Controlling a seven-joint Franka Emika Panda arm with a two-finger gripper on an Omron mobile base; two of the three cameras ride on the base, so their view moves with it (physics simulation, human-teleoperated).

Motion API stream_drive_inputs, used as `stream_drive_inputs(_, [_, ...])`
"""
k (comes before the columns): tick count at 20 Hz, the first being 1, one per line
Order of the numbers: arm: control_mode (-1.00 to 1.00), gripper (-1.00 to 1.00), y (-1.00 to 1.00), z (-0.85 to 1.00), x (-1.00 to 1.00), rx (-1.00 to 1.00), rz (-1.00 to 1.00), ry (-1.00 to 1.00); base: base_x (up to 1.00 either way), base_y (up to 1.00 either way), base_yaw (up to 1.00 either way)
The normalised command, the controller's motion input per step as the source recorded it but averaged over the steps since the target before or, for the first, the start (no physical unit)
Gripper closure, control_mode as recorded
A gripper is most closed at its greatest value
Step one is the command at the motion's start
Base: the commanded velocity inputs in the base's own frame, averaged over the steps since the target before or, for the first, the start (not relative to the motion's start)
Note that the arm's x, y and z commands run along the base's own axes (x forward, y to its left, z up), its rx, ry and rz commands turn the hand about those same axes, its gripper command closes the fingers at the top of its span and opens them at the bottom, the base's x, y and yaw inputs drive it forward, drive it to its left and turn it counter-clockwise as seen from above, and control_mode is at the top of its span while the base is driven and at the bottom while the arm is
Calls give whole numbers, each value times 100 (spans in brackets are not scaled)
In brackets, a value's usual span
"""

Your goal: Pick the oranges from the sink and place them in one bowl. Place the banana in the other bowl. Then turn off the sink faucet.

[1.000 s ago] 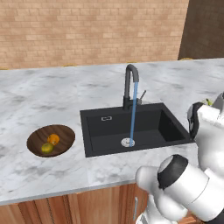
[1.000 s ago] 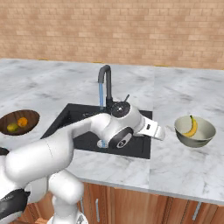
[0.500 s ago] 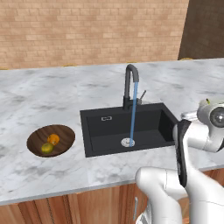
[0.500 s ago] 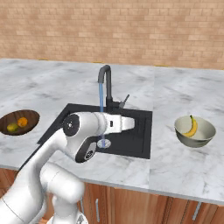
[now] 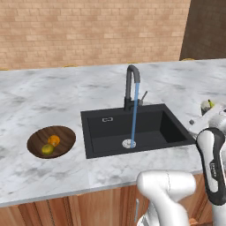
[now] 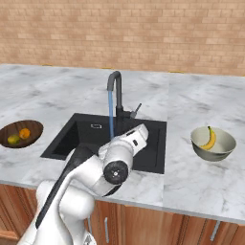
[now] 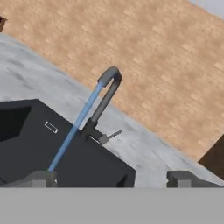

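The sink faucet (image 5: 130, 84) (image 6: 116, 94) (image 7: 106, 94) stands behind the black sink (image 5: 106, 132) (image 6: 83, 136) (image 7: 30, 140), and a blue stream of water runs from its spout to the drain. Its thin lever (image 7: 111, 135) sticks out to the side. Both oranges (image 5: 54, 140) (image 6: 25, 133) lie in the dark wooden bowl (image 5: 37, 137) (image 6: 7, 131) left of the sink. The banana (image 6: 209, 139) rests in the pale grey bowl (image 6: 225, 149) to the right. My gripper (image 7: 113, 179) is open and empty, facing the faucet from the sink's front right; its fingertips (image 7: 41, 178) stand wide apart.
White-grey marble counter (image 5: 53, 97) (image 6: 201, 186) surrounds the sink, with a brick wall behind. My arm's elbow (image 6: 117, 172) hangs over the counter's front edge. A dark cabinet (image 5: 207, 31) stands at the far right.
My hand has drawn back from beside the grey bowl to over the sink's front right and turned toward the faucet. The jaws stayed open and the water kept running.
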Motion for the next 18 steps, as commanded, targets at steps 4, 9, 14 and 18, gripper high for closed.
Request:
stream_drive_inputs(4, [-100,-100,0,0,0,-19,79,-25,0,0,0])
stream_drive_inputs(9, [-100,-100,44,0,-6,-27,47,-38,0,0,0])
stream_drive_inputs(14, [-100,-100,70,0,-5,-28,1,-3,0,0,0])
stream_drive_inputs(18, [-100,-100,8,0,0,-3,-1,1,0,0,0])
